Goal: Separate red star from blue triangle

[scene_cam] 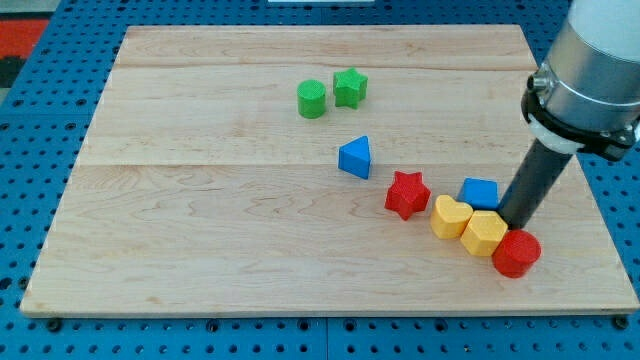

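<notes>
My tip [517, 226], a bare rod with no jaws to open or hold anything, rests between blue cube [480, 192] and red cylinder [516, 253]. Red star [407, 194] lies near blue triangle [355, 158], apart, on the bench [200, 200].

Eight blocks [408, 194]; one board [200, 250]

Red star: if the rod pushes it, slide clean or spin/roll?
The red star lies flat on the wooden board, so it likely slides rather than rolls. Its points may make it spin under an off-centre push. It looks small and solid, probably light. My tip is to its right, beyond the blue block.
</notes>
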Motion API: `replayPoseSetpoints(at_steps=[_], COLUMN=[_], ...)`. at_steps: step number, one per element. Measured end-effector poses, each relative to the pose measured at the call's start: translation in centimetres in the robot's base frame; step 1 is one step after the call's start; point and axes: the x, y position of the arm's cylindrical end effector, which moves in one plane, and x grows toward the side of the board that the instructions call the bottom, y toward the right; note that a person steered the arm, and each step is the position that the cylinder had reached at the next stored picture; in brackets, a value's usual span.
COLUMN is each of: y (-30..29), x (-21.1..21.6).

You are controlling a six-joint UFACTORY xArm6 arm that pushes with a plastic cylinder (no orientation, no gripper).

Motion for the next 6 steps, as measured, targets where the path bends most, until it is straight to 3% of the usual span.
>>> replayPoseSetpoints(at_steps=[2, 4, 6], y=[-11.8, -9.9, -20.7], x=[-3.8, -4.7, -4.0])
